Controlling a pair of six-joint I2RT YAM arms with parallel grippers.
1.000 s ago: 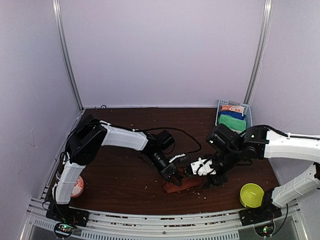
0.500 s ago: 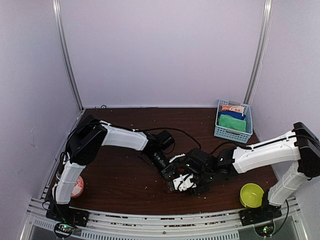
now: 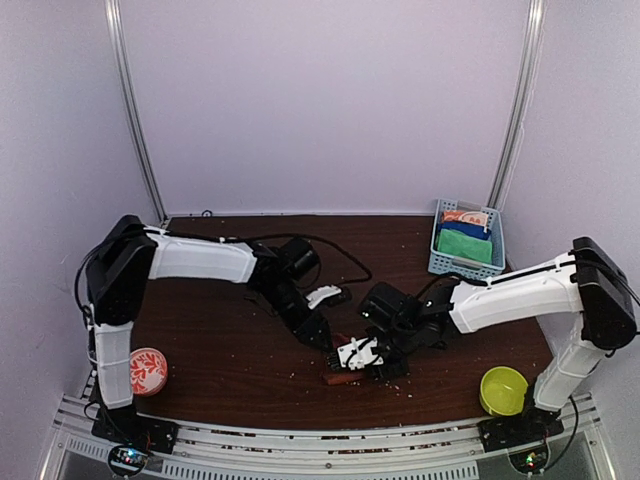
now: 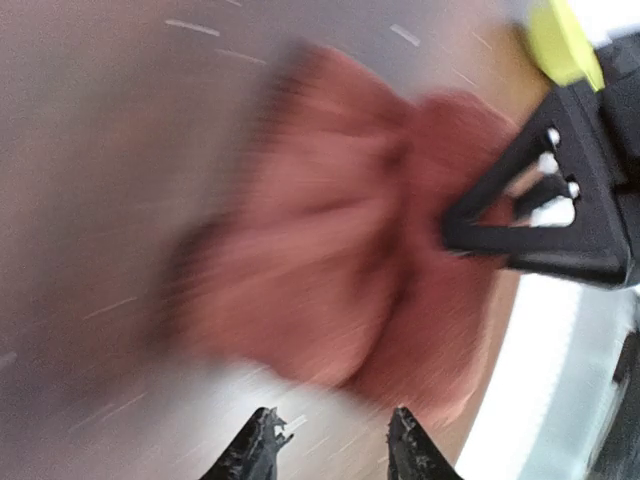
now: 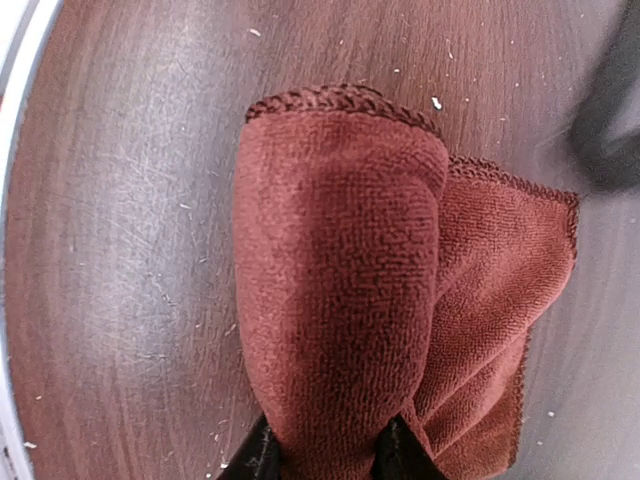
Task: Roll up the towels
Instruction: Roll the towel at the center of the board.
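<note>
- The table [image 3: 230,350] is dark brown wood-grain, scuffed with fine scratches and dotted with pale crumbs.
- A rust-red towel [image 3: 340,378] lies near the front edge, about the middle, mostly rolled into a thick bundle, with a flat flap spread on the wood beside it.
- A pale blue basket [image 3: 445,265] stands in the far right corner.
- A yellow-green bowl [image 3: 503,390] sits at the front right.
- A red and white patterned dish [image 3: 147,370] sits at the front left.
- A black cable [image 3: 350,262] loops across the middle.
</note>
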